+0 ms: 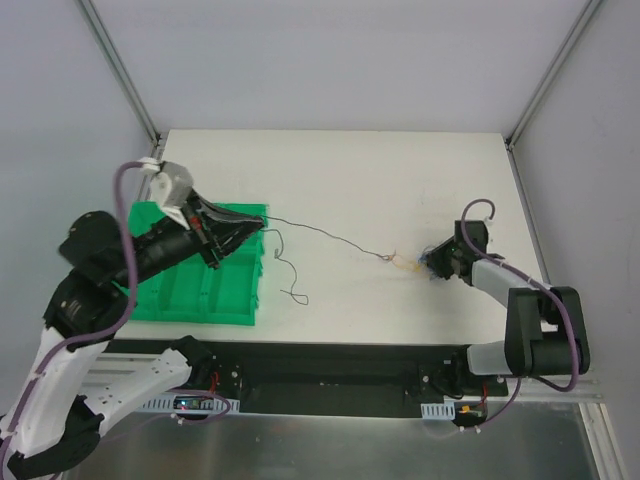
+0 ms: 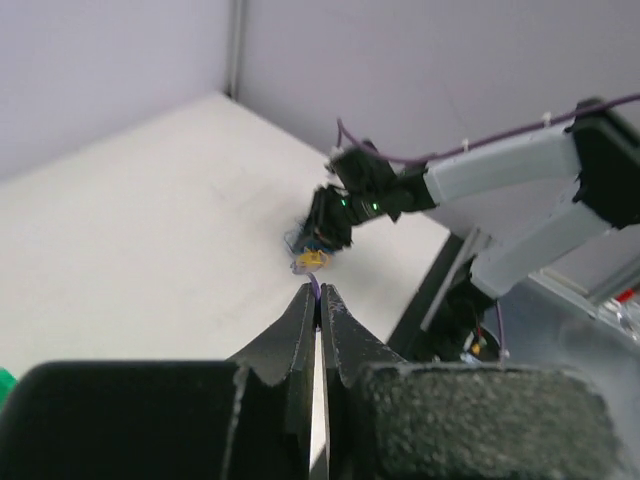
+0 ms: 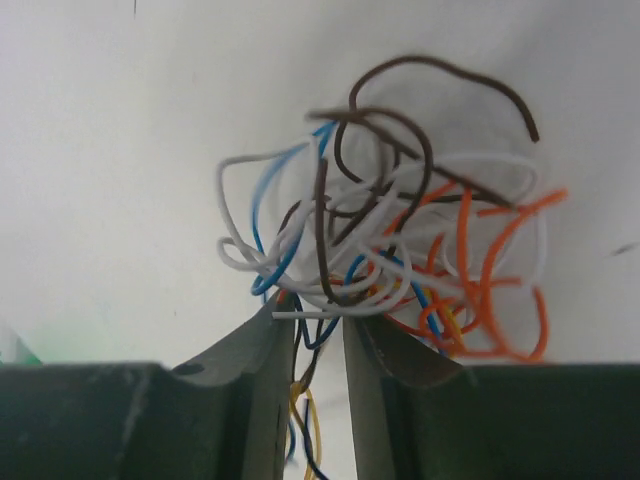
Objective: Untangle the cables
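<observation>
Left gripper (image 2: 317, 293) fills the near view, jaws pressed together on one thin strand (image 1: 320, 232) at the very tip. Seen from above, this gripper sits over the right edge of a green bin (image 1: 200, 312).

- Bin is divided into compartments. No wire shows in the visible ones. The part under the arm is hidden.
- A curly loose wire (image 1: 290, 290) hangs from the left gripper's tip, just right of the bin. Cannot tell whether it joins the held strand.
- Held strand runs rightward, sloping down over the table, to the wad of cables (image 3: 400, 250) at mid-right. Judgement: it is held out sideways to draw it free of the knot.
- Right gripper (image 3: 320, 310) sits at the wad's near edge, jaws narrowly apart, with yellow and dark strands running through the gap. Cannot tell if they are clamped. Judgement: it is placed there to anchor the wad against the pull.
</observation>
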Robot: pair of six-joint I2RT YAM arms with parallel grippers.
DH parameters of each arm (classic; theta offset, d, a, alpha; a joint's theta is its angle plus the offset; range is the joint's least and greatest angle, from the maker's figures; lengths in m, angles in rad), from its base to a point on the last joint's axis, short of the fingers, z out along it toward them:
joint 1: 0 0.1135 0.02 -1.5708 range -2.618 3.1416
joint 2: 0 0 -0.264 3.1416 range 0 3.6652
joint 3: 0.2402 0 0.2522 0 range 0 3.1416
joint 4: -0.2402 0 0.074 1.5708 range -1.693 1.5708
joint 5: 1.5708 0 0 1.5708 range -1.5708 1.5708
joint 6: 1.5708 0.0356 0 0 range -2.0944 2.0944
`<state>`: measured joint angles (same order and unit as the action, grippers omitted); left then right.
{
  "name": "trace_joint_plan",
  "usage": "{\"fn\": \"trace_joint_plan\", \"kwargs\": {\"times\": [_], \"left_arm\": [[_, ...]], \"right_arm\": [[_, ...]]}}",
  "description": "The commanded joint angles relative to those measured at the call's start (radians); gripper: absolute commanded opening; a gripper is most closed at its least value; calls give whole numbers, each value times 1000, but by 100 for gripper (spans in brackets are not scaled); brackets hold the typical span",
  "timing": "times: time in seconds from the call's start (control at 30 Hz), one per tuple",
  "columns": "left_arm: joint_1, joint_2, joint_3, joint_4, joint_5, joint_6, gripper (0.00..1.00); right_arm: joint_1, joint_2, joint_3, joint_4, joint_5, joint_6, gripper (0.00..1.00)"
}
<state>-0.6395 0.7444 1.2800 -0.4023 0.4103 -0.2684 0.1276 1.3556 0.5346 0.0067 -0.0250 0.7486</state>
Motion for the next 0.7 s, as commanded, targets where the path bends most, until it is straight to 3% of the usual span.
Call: {"fn": "trace_joint_plan", "kwargs": {"times": [0.0, 0.13, 0.27, 0.43, 0.67], "left_arm": [[6, -17, 119, -84, -156, 106, 0], [6, 19, 131, -92, -156, 75, 0], [6, 41, 179, -95, -160, 81, 0], [6, 50, 315, -147, -267, 161, 0], [6, 108, 424, -136, -260, 123, 0]], "right_arm": [[-123, 68, 93, -37, -64, -156, 29], [-180, 108, 127, -68, -79, -201, 10], [-256, 106, 123, -88, -6, -244, 0], [-361, 97, 146, -152, 55, -288, 0], [-381, 99, 206, -211, 122, -330, 0]]}}
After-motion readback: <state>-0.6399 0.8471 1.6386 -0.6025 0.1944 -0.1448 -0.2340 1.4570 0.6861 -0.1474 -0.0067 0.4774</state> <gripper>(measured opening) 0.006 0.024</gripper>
